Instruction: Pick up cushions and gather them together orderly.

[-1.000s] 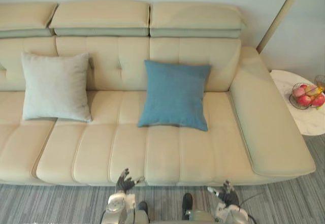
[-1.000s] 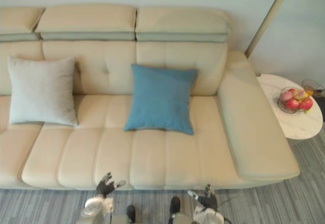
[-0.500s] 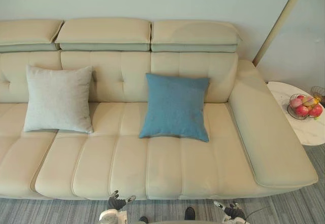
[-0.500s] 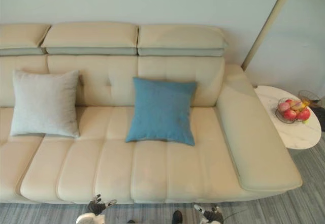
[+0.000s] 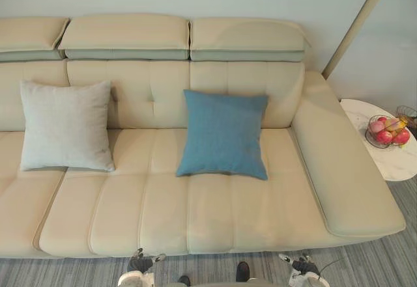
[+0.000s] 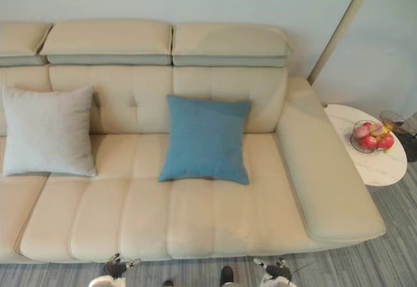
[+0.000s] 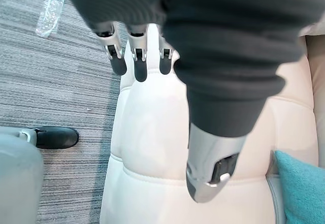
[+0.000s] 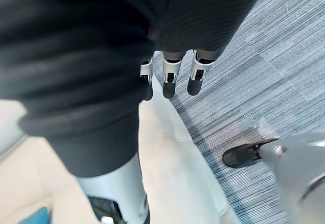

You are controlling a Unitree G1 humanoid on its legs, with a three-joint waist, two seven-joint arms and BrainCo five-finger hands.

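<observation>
The robot's left hand [image 5: 141, 263] and right hand [image 5: 303, 267] hang low at the front edge of a long cream leather sofa [image 5: 163, 209]. Both have their fingers loosely extended and hold nothing. In the left wrist view, the left hand's dark-tipped fingers [image 7: 136, 64] point down over the seat's front edge, the thumb spread apart from them. In the right wrist view, the right hand's fingers [image 8: 170, 81] hang straight above the rounded front edge, where it meets the grey striped carpet [image 5: 378, 261].

A blue square fabric cushion [image 5: 223, 134] stands upright on the seat, leaning against the backrest right of centre. A light grey square fabric cushion [image 5: 65, 125] leans against the backrest toward the sofa's left end, well apart from the blue one. Neither hand touches either cushion.

Beyond the sofa's right armrest, a round white marble side table [image 5: 384, 160] carries a wire bowl of fruit [image 5: 388, 131] near its far edge.
</observation>
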